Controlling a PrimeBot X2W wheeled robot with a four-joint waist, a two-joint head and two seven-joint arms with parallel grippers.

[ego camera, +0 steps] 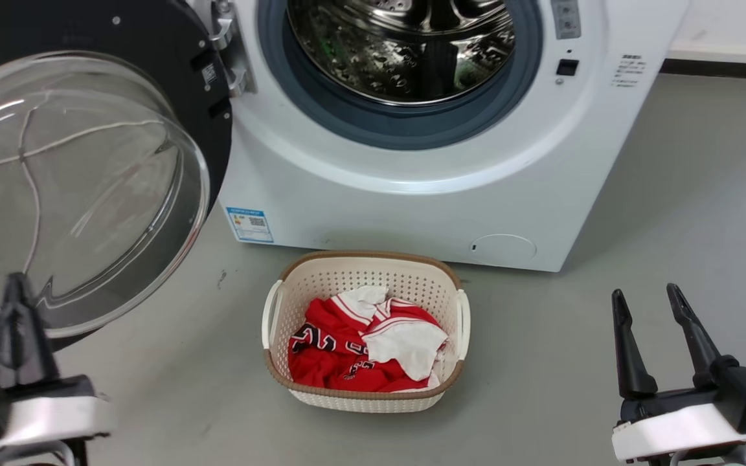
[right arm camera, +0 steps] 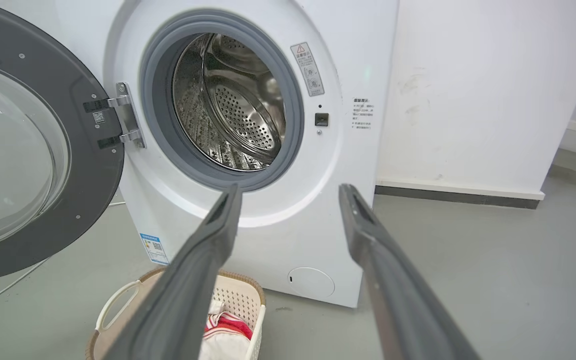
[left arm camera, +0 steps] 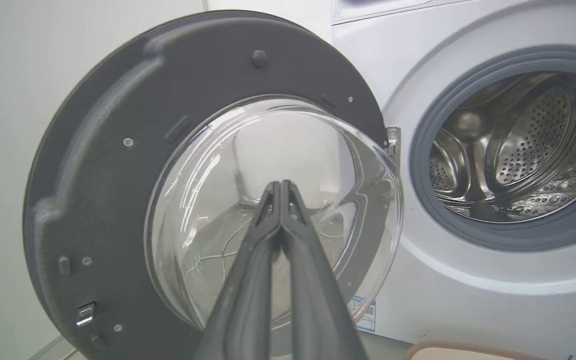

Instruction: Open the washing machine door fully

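Door hangs wide, left of drum.
L jaws pressed together, holding nothing, by the glass; R jaws wide apart, empty. I'd push the rim slow w/ L, not the glass.

Bright even light, glare on door glass, left fingers blurred

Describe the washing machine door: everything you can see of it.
Round, with a wide dark rim dotted with screws and a bulging clear glass bowl, the washing machine door hangs on a metal hinge from the washer's white front. It is swung wide open, inner face showing. The shut left tool points at the bowl; contact unclear.
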